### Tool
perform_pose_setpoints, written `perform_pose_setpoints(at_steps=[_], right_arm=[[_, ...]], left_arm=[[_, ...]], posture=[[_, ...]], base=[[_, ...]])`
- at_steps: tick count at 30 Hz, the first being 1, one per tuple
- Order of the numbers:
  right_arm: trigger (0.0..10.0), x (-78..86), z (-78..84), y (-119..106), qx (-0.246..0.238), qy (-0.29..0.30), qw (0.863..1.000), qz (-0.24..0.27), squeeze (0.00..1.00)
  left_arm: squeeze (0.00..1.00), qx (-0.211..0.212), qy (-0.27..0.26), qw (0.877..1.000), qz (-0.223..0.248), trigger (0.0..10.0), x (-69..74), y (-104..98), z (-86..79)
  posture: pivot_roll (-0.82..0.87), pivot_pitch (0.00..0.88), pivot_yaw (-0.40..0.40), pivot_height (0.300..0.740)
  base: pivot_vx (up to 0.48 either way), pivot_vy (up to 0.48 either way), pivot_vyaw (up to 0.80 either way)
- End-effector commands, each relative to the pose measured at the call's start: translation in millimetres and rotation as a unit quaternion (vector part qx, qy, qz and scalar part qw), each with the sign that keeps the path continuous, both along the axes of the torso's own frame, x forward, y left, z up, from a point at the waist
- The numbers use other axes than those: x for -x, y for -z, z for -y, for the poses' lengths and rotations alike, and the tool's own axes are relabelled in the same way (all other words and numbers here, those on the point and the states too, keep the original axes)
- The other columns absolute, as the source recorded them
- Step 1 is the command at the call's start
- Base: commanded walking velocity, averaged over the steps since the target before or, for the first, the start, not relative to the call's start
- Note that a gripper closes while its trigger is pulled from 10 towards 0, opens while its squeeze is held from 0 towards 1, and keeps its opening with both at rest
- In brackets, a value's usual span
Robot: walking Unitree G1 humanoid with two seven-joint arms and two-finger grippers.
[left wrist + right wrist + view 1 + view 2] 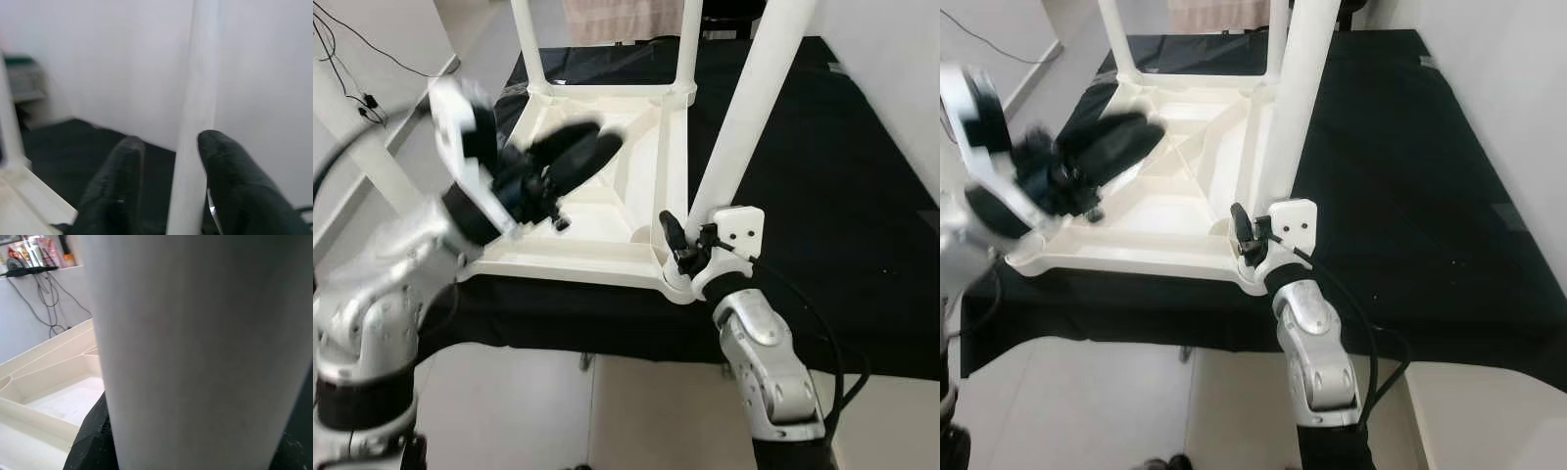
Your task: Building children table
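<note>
A white plastic children's table (607,211) lies upside down on a black cloth (822,176) that covers the work surface, its ribbed underside facing up. Four white legs stand upright from its corners: two at the far side (530,44) and two at the near side. No brand, label or writing can be read anywhere on the table or the cloth.

The right gripper (690,245) is clamped around the foot of the near right leg, just above the corner socket; one black finger (673,235) shows on the leg's left side, and in the right wrist view the leg (195,352) fills the space between the fingers. The left gripper (573,152) hovers, blurred, above the near left part of the tabletop underside, touching nothing. Its two black fingers (117,186) stand a narrow gap apart, with no object between them; in the left wrist view a white leg (195,127) stands beyond them.

The room has plain white walls and a pale tiled floor (558,411). Black cables (352,59) run along the wall on the left, and the table's near left leg shows there.
</note>
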State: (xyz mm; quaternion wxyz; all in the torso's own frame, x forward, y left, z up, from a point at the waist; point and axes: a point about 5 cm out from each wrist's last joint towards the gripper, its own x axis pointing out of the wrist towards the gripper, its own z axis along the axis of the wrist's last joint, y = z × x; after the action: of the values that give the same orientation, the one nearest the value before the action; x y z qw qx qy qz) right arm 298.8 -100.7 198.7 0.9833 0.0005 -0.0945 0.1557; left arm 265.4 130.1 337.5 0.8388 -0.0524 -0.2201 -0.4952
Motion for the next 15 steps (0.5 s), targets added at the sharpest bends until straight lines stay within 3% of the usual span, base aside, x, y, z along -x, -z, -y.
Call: perform_pose_setpoints(at_steps=[1,3,7,13,14,15], right_arm=[[10.0,7.3,-17.3,12.0,0.034,-0.064,0.997,-0.016,0.0],[10.0,7.3,-17.3,12.0,0.034,-0.064,0.997,-0.016,0.0],[10.0,15.2,-37.1,5.5,0.063,-0.134,0.989,0.01,0.0],[10.0,17.3,-43.6,3.3,0.072,-0.16,0.984,0.024,0.0],[10.0,17.5,-45.4,2.8,0.075,-0.165,0.983,0.027,0.0],[10.0,17.5,-46.6,2.6,0.078,-0.169,0.982,0.029,0.0]], left_arm=[[1.0,-0.018,0.029,0.999,-0.032,10.0,-13.3,2.4,3.4],[1.0,-0.018,0.029,0.999,-0.032,10.0,-13.3,2.4,3.4],[1.0,-0.042,0.107,0.992,-0.058,10.0,-30.5,-6.3,20.6],[1.0,-0.061,0.148,0.984,-0.074,10.0,-37.7,-11.2,29.5],[0.43,-0.07,0.169,0.981,-0.071,10.0,-35.5,-12.1,33.0],[0.43,-0.077,0.183,0.978,-0.069,10.0,-34.0,-12.7,35.5]], posture=[[0.0,0.186,0.075,0.74],[0.0,0.186,0.075,0.74],[-0.01,0.173,0.079,0.74],[-0.01,0.166,0.079,0.74],[-0.01,0.164,0.079,0.74],[-0.01,0.161,0.08,0.74]], base=[[0.0,0.0,0.0],[0.0,0.0,0.0],[0.0,0.0,0.0],[0.0,0.0,0.0],[0.0,0.0,0.0],[0.0,0.0,0.0]])
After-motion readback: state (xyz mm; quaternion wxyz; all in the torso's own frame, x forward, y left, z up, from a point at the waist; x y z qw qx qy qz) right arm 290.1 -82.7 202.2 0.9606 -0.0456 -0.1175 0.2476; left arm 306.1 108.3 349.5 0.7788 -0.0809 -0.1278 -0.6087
